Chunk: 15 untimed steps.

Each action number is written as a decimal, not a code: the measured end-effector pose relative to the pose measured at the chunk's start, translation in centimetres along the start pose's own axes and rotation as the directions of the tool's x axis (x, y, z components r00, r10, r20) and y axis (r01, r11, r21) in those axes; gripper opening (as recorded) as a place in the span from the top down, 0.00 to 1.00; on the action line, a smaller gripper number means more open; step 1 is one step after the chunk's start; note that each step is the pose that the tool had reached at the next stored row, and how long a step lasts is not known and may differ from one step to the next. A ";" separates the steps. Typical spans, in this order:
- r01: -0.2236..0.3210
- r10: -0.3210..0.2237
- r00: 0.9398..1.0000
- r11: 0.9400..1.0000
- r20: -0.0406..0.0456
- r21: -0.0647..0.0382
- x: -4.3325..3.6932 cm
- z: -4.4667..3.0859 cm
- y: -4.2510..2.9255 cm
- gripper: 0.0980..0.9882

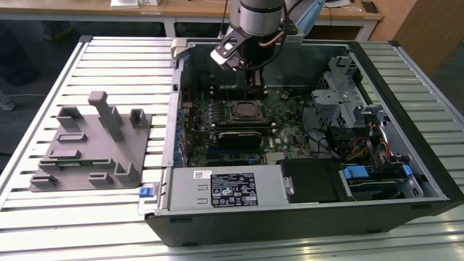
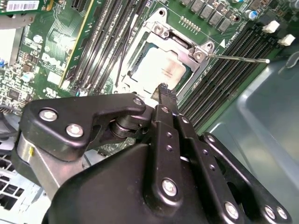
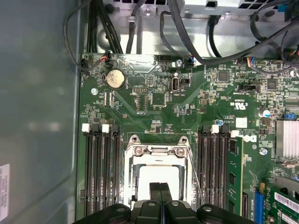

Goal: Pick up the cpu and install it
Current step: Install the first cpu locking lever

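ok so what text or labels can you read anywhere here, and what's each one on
Nothing reads clearly enough to quote.
power supply label: print and symbols, too small to read.
small sticker beside it: barcode, too small.
motherboard: white lettering, too small to read reliably.
barcode sticker in the second wrist view: digits blurred.
case wall label: cut off, unreadable.

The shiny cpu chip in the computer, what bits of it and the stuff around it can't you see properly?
- cpu: its near edge is hidden behind the gripper in both wrist views.
- cpu in the exterior view: too small to tell from the socket frame.
- Whether the chip sits fully flat: cannot tell.
- Grey fixture: its low pockets are too small to check.
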<state>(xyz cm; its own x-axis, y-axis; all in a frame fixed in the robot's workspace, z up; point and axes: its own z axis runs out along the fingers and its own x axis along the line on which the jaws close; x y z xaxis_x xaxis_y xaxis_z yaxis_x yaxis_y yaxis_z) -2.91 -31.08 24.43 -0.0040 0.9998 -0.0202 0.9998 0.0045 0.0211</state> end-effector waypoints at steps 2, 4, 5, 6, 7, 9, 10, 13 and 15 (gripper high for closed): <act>0.000 0.000 1.000 1.000 0.000 0.000 0.00 -0.35 0.01 0.99; 0.000 0.000 1.000 1.000 0.000 0.000 -0.01 -0.66 0.02 0.99; 0.000 0.000 1.000 1.000 0.000 0.000 -0.02 -0.79 0.02 0.99; 0.000 0.000 1.000 1.000 0.000 0.000 -0.02 -0.95 0.02 0.99; 0.000 0.000 1.000 1.000 0.000 0.000 -0.02 -1.14 0.03 0.99; 0.000 0.000 1.000 1.000 0.000 -0.001 -0.03 -1.58 0.04 0.99; 0.000 0.000 1.000 1.000 0.000 -0.001 -0.04 -1.83 0.04 0.99; 0.000 0.000 1.000 1.000 0.000 -0.003 -0.04 -2.71 0.03 0.99; 0.000 0.000 1.000 1.000 0.000 -0.004 -0.05 -3.30 0.02 0.99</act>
<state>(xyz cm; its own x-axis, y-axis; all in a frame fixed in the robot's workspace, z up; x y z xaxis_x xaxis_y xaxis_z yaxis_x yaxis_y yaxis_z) -2.96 -31.06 27.73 -0.0040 0.9998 -0.0202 0.9997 0.0045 0.0249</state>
